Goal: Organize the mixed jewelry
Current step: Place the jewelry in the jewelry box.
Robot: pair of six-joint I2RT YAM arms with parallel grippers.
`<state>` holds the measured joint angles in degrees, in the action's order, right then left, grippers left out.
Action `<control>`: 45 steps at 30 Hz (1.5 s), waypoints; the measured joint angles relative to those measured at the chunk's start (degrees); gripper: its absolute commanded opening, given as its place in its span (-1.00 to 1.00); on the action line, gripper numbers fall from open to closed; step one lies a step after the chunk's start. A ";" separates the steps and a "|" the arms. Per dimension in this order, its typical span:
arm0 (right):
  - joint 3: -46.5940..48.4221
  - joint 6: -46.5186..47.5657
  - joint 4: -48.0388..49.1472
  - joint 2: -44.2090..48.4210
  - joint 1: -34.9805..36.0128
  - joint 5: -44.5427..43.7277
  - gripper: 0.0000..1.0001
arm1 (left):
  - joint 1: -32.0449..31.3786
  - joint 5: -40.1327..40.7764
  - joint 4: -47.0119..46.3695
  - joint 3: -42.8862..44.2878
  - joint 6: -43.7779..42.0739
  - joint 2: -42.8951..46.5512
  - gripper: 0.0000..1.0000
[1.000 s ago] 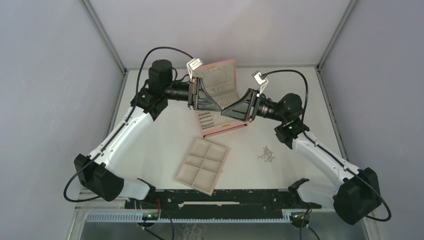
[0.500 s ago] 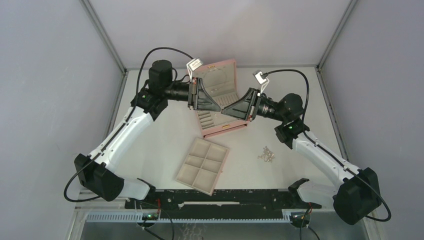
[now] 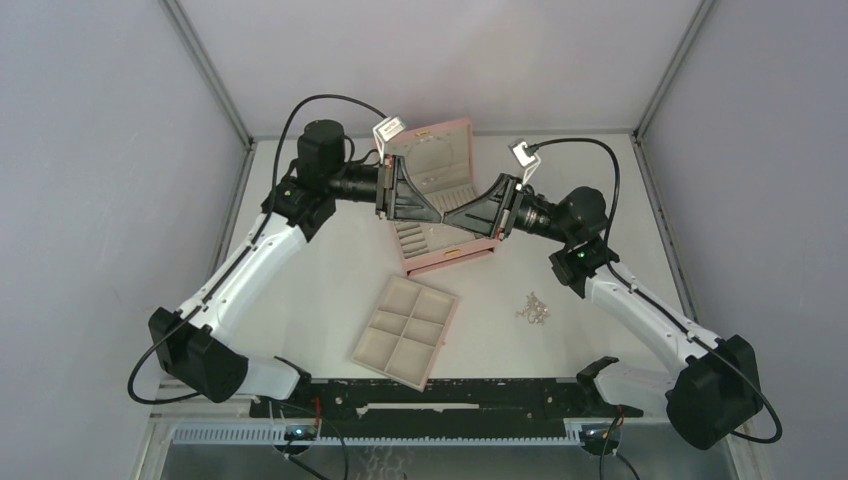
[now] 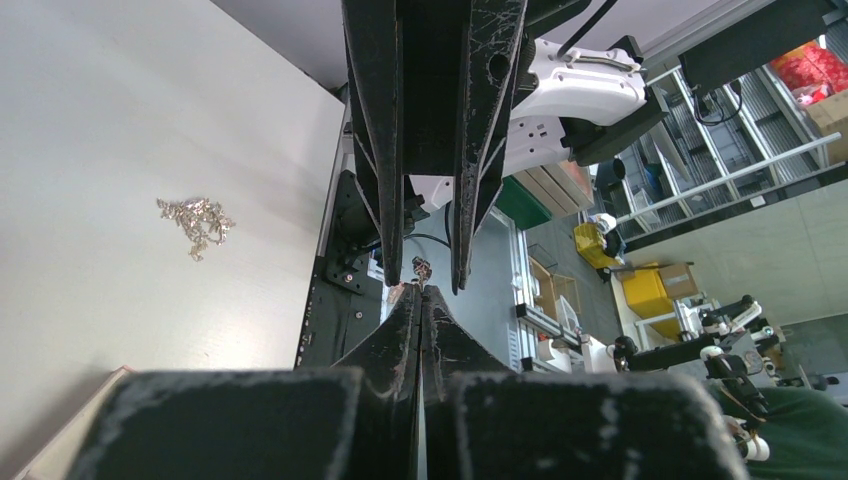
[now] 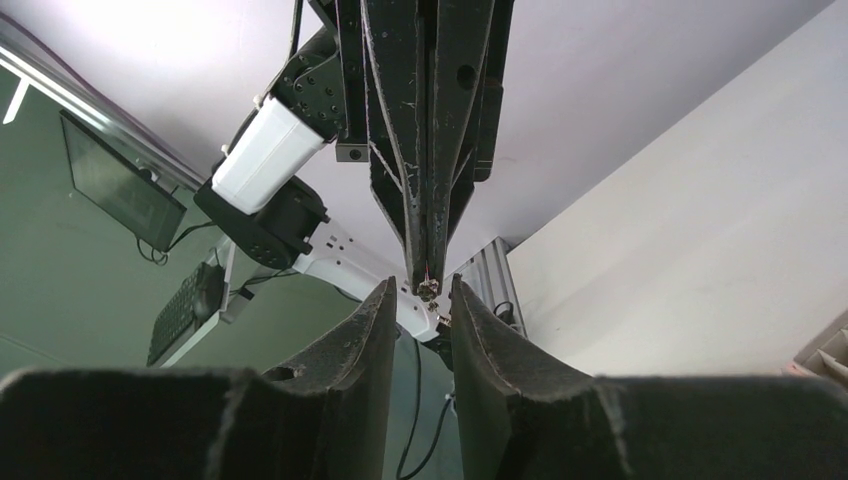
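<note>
The mixed jewelry pile point(image 3: 533, 308), tiny silver pieces, lies on the table right of centre; it also shows in the left wrist view point(image 4: 195, 218). My left gripper point(image 3: 440, 213) is raised above the open pink box point(image 3: 447, 256) and is shut on a tiny silver jewelry piece point(image 4: 421, 268) that sticks out of its tips. My right gripper point(image 3: 448, 217) meets it tip to tip. Its jaws are open, one finger on each side of the piece point(image 5: 428, 291), not touching it.
The beige six-compartment tray point(image 3: 405, 331) lies at an angle near the front, left of the pile. The pink box stands at the back centre with its lid point(image 3: 437, 150) up, under both grippers. Grey walls close in the table's sides and back.
The right wrist has shifted very slightly; the left arm, the pile, the tray and the box have not moved.
</note>
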<state>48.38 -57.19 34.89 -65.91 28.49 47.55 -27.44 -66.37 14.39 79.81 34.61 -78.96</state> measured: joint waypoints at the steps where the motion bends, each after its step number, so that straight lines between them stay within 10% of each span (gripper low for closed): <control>1: 0.00 0.00 0.07 0.00 0.00 -0.09 -0.32 | 0.00 0.00 0.00 0.00 0.00 0.00 -1.00; 19: 0.00 -0.98 0.79 -0.76 -0.02 -0.52 -0.92 | 0.15 0.00 0.00 0.00 0.00 0.00 -1.00; 25: 0.00 -1.05 0.76 -0.76 -0.26 -0.61 -1.00 | 0.48 0.15 -0.33 0.00 0.72 0.00 -0.31; 30: 0.70 0.13 -1.68 -0.76 -0.35 -1.09 -1.00 | 1.62 0.33 -0.59 -0.02 1.66 0.02 -0.13; 45: 27.89 20.59 -47.19 -8.07 3.72 -23.56 -1.00 | 22.86 15.30 6.40 -5.42 2.80 7.91 -0.08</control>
<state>76.27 -36.60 -12.29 -73.97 32.21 23.99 -4.58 -51.07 20.80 74.39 37.41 -71.05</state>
